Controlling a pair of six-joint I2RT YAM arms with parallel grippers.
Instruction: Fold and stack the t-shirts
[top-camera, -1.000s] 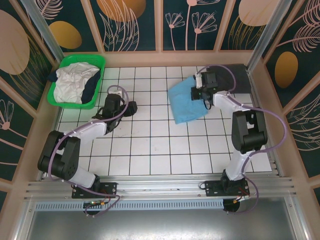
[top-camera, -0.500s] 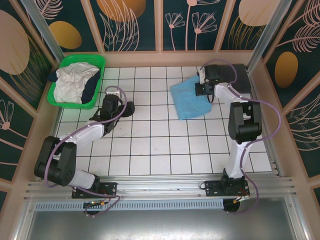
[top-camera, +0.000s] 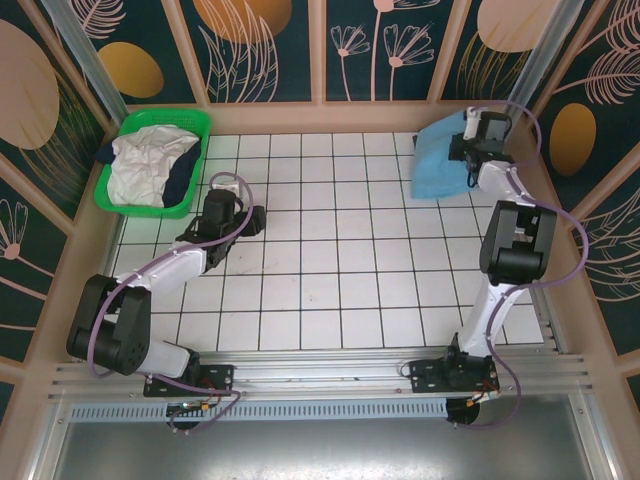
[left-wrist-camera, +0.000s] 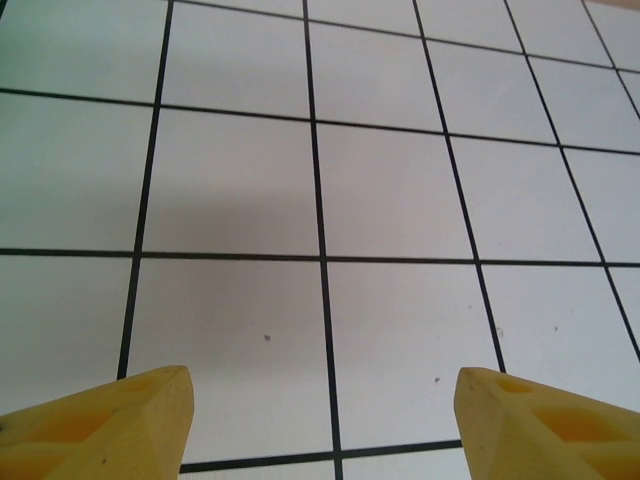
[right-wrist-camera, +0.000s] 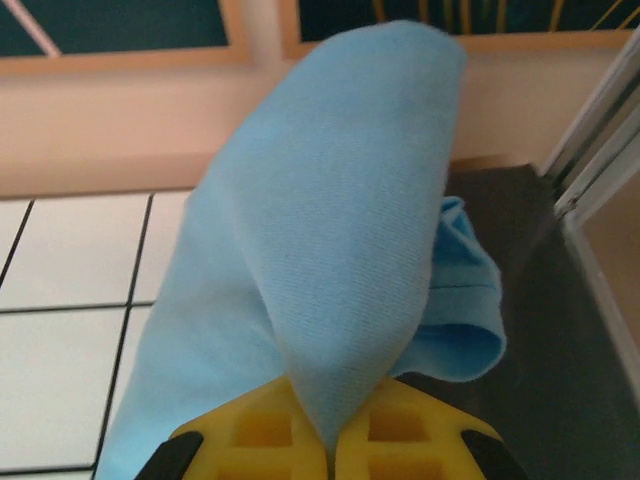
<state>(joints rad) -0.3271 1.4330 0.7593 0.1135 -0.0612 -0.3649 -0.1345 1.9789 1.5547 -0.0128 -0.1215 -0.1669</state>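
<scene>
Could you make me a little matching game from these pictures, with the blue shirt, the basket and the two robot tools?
1 light blue t-shirt
2 green basket
3 left tool
4 right tool

A open above white tiles
B in the far left corner
C shut on cloth
D held up by a pinched fold

Pairs: 1-D, 2-B, 3-A, 4-C
</scene>
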